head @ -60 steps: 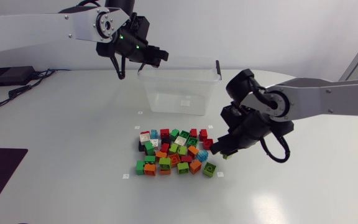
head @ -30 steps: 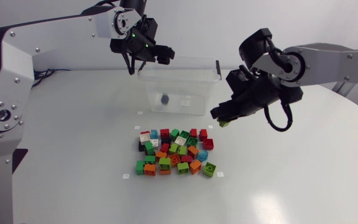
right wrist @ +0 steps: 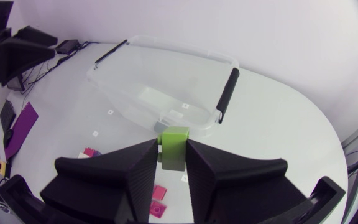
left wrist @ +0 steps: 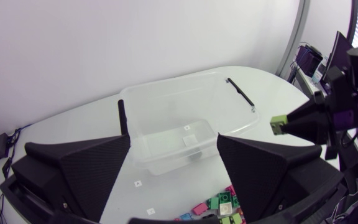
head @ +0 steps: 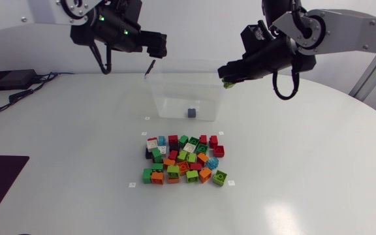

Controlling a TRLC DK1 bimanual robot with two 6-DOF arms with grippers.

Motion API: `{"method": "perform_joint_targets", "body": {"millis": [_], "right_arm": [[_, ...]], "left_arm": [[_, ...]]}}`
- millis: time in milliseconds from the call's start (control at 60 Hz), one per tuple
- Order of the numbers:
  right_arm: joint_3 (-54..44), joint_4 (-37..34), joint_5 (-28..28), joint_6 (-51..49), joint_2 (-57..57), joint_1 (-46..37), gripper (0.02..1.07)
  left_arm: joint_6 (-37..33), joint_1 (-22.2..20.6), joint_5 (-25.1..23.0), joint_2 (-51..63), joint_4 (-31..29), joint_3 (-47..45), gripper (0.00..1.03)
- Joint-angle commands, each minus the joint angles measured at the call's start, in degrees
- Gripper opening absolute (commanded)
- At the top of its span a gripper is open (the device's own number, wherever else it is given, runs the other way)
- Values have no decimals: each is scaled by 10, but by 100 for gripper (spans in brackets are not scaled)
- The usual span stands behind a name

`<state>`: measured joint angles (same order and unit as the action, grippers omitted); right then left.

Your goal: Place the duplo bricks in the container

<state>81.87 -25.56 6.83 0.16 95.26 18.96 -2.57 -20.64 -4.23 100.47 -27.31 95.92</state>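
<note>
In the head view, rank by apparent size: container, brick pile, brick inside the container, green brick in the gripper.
1. container and brick pile: about alike
2. brick inside and green brick: both tiny, green half hidden by right gripper, unranked

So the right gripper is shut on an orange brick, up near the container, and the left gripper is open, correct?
Not quite: the brick is green, not orange, as the right wrist view shows. The right gripper is shut on it near the container, and the left gripper is open.

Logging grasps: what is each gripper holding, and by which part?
Right gripper pinches a green brick by its opposite sides. Left gripper is open, holding nothing.
</note>
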Motion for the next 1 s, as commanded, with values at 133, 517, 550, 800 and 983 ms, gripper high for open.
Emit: {"method": "perform_joint_targets", "body": {"millis": [133, 517, 550, 800, 983], "right_arm": [[55, 31, -8, 18, 67, 6, 31], [117, 54, -35, 14, 121, 18, 33], [123, 59, -42, 12, 128, 18, 33], [180, 60, -66, -3, 187, 23, 68], [142, 60, -67, -10, 120, 26, 97]], "left_arm": [[-47, -5, 5, -85, 31, -142, 99], [-94, -6, 4, -183, 59, -289, 99], [-97, -10, 4, -189, 59, -300, 99], [-129, -34, -5, -230, 65, -374, 99], [-181, -45, -25, -256, 60, -439, 99]]}}
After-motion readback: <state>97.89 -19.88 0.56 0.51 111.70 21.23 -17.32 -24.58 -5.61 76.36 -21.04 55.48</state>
